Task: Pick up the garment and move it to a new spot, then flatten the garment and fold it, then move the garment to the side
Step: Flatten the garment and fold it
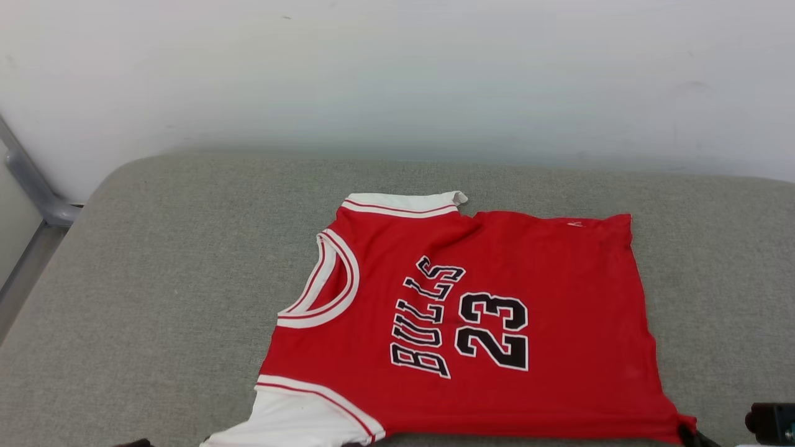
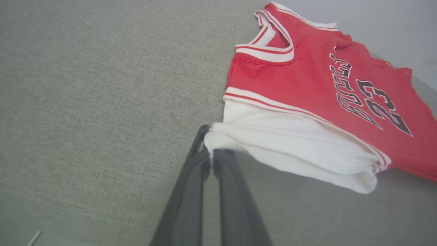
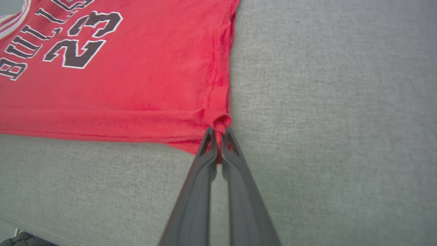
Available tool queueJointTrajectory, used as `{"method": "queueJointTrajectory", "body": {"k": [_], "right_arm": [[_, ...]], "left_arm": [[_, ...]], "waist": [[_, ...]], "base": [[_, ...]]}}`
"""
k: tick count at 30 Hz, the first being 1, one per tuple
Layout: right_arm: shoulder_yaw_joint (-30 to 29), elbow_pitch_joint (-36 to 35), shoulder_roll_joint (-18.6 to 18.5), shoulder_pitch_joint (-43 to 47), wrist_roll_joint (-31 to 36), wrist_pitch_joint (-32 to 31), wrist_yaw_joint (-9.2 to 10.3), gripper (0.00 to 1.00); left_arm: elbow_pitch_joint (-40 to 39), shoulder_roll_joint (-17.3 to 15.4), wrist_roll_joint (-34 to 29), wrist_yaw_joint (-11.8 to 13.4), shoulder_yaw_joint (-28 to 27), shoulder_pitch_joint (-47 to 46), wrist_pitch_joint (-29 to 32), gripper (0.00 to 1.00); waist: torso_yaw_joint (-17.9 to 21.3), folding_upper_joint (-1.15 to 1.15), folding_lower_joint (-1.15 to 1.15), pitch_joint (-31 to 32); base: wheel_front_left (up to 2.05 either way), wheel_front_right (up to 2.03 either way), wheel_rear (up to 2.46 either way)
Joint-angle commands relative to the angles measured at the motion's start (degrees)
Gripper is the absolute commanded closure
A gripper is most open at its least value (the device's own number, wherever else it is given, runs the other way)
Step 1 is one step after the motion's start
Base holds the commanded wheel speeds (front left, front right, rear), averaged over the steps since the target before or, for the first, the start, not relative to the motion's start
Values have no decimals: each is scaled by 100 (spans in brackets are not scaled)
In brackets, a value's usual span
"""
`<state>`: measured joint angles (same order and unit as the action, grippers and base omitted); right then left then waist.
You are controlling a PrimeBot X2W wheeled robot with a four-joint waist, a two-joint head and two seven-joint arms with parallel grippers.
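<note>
The garment (image 1: pixel 497 279) is a red jersey with "BULLS 23" in black lettering, lying front up on a grey cushion (image 1: pixel 155 279) with its neck hole toward the left. Its near white sleeve (image 2: pixel 290 150) is lifted and stretched. My left gripper (image 2: pixel 211 150) is shut on the tip of that sleeve. The right gripper (image 3: pixel 218 133) is shut on the near hem corner of the garment (image 3: pixel 136 85), which bunches into a small knot at the fingertips. In the head view this corner (image 1: pixel 680 428) sits at the bottom right edge.
A white wall (image 1: pixel 397 74) rises right behind the cushion. A grey metal rail (image 1: pixel 31 180) runs down the far left. The cushion's front seam (image 2: pixel 68 205) lies close to both grippers. Bare grey fabric stretches to the left and right of the jersey.
</note>
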<state>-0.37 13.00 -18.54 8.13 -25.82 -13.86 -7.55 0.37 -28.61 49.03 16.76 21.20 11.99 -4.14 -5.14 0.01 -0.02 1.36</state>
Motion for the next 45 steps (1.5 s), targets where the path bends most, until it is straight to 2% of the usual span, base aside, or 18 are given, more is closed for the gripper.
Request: {"method": "queueJointTrajectory", "body": {"k": [1, 5, 8, 9, 13, 14, 17, 28, 35, 36, 37, 38, 40, 41, 42, 45], "right_arm": [[-55, -35, 21, 99, 22, -21, 12, 100], [-392, -651, 292, 562, 236, -434, 12, 100], [-581, -1017, 468, 759, 332, -653, 11, 100], [-655, -1274, 571, 726, 455, -858, 11, 100], [-647, -1434, 544, 375, 568, -1107, 10, 100], [-617, -1433, 481, 18, 599, -1214, 10, 100], [-575, -1325, 413, -396, 618, -1261, 10, 100], [-47, -395, 162, -1683, 554, -1188, 9, 100], [305, 250, 36, -2029, 507, -874, 9, 100], [360, 328, 18, -2060, 515, -813, 9, 96], [363, 407, 9, -2091, 517, -732, 10, 60], [380, 465, -4, -2121, 529, -663, 11, 0], [449, 509, -4, -2159, 466, -475, 11, 0], [495, 499, -4, -2160, 429, -359, 10, 0], [515, 461, 1, -2154, 374, -202, 10, 0], [499, 341, -18, -2132, 275, 369, 9, 0]], "left_arm": [[-11, -67, 14, 54, -58, 64, 9, 100], [-505, -175, 80, 281, -101, 453, 156, 100], [-773, -258, 47, 358, -131, 488, 181, 100], [-925, -310, -7, 294, -100, 250, 244, 100], [-838, -279, -104, 59, 35, -337, 361, 100], [-621, -186, -126, -162, 115, -904, 403, 100], [-292, -86, -155, -352, 124, -1442, 363, 100], [1229, 327, -8, -1037, 307, -2815, 422, 100], [2200, 533, 31, -1463, 550, -3381, 619, 100], [2304, 555, 39, -1522, 579, -3425, 639, 100], [2398, 574, 46, -1568, 595, -3469, 638, 100], [2499, 589, 58, -1606, 612, -3499, 650, 84], [2664, 630, 69, -1674, 634, -3548, 645, 56], [2715, 632, 66, -1696, 615, -3585, 584, 7], [2771, 631, 54, -1711, 598, -3612, 528, 0], [2863, 599, 26, -1724, 523, -3661, 325, 0]], "waist": [[-12, -1, 2, 18], [-52, -1, 2, 56], [-80, -1, 2, 41], [-63, -1, 2, -32], [-3, -1, 2, -215], [46, -1, 2, -441], [100, -1, 2, -665], [190, -1, 2, -1429], [167, -1, 2, -1637], [171, -1, 2, -1645], [174, -1, 2, -1647], [178, -1, 2, -1645], [176, -1, 2, -1615], [177, -1, 2, -1593], [180, -1, 2, -1564], [198, -1, 2, -1437]], "base": [[0, 0, 0], [0, 0, 0], [0, 0, 0], [0, 0, 0], [0, 0, 0], [0, 0, 0], [0, 0, 0], [0, 0, 0], [0, 0, 0], [0, 0, 0], [0, 0, 0], [0, 0, 0], [0, 0, 0], [0, 0, 0], [0, 0, 0], [0, 0, 0]]}}
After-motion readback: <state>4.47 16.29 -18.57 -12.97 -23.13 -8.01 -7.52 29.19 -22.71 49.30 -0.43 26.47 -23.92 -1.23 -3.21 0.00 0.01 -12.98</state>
